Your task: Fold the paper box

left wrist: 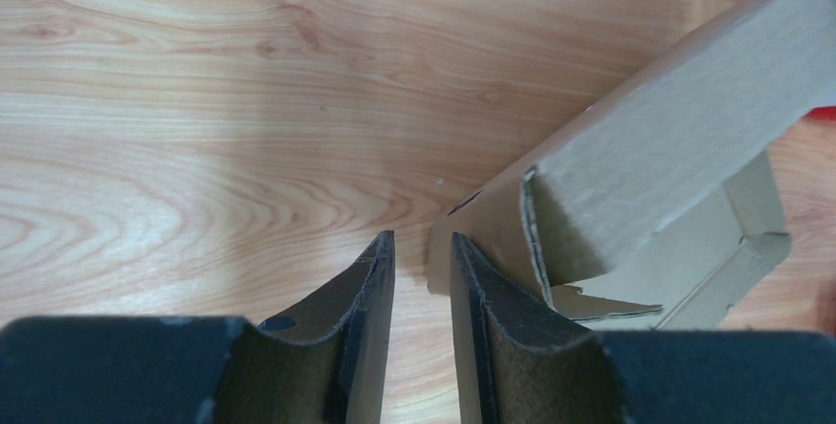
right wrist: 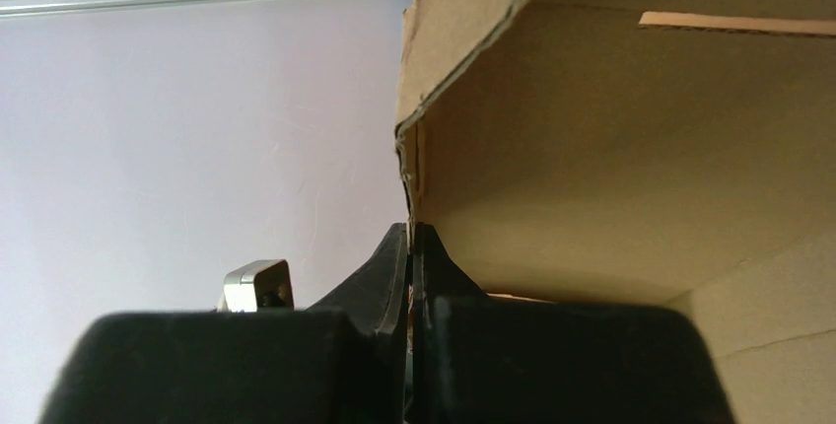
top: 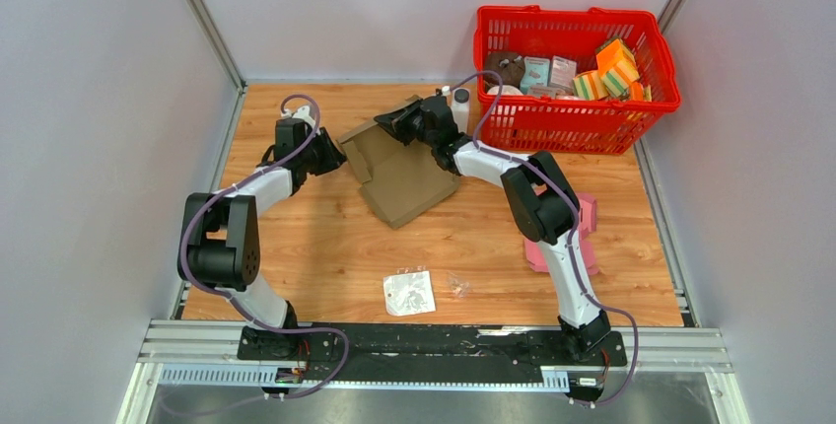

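Pinching box (top: 409, 187) flap at twelve o'clock in right jaws; holding left jaws parted, empty, at nine; lying lengthwise eleven-to-five.

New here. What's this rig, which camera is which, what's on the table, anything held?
Two small robot arms are bolted at the near edge of a wooden table. The wide picture comes from a fixed camera above and behind them. The other two come from cameras on each wrist, looking along the fingers. On the table: a half-folded cardboard box, a white packet, a pink item partly under the right arm, and a red basket of small goods. The right gripper is pinched shut on an edge of the box. The left gripper is open beside a box corner, holding nothing.
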Controlling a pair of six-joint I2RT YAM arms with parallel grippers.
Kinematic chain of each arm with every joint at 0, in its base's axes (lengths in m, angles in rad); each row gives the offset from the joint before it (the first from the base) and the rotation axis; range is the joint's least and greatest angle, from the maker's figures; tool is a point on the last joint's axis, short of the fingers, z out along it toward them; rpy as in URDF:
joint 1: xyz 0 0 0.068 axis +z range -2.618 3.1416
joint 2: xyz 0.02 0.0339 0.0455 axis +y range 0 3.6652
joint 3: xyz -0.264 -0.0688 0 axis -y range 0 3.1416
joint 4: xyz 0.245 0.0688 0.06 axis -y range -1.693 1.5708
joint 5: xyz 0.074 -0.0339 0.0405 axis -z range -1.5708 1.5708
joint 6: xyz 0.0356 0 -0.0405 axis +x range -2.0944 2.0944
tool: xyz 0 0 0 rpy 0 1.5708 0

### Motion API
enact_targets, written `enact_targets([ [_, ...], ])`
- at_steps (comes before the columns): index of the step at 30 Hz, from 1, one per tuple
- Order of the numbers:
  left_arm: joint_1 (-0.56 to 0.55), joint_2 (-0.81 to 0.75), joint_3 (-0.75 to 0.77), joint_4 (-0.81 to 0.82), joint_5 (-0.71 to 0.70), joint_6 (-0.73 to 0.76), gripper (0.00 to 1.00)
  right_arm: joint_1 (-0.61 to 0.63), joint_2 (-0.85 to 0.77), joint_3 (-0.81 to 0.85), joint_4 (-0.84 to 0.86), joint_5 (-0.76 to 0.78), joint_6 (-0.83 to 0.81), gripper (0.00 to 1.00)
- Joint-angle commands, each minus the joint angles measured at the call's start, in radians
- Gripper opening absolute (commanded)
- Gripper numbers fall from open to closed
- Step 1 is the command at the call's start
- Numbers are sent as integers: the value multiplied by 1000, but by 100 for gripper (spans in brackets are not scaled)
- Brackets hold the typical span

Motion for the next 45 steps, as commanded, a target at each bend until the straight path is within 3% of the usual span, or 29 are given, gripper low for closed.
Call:
enact_targets([
  [1, -43, 20, 55, 88, 12, -52, 33, 9, -23, -43, 15, 22, 72, 0],
  [5, -72, 8, 41, 116, -42, -52, 31, 13, -34, -66, 26, 26, 76, 0],
  [12, -73, -132, -74, 36, -120, 29, 41, 10, -46, -89, 51, 20, 66, 0],
  [17, -75, -225, -132, 68, -128, 40, 45, 8, -65, -125, 94, 14, 46, 0],
  [23, -78, -202, -126, 88, -101, 27, 44, 8, -69, -144, 141, 6, 40, 0],
  [35, -113, -265, -166, 111, -219, 59, 42, 5, -106, -136, 216, -12, 46, 0],
  [45, -115, -262, -186, 103, -226, 40, 43, -1, -94, -185, 265, -26, 69, 0],
])
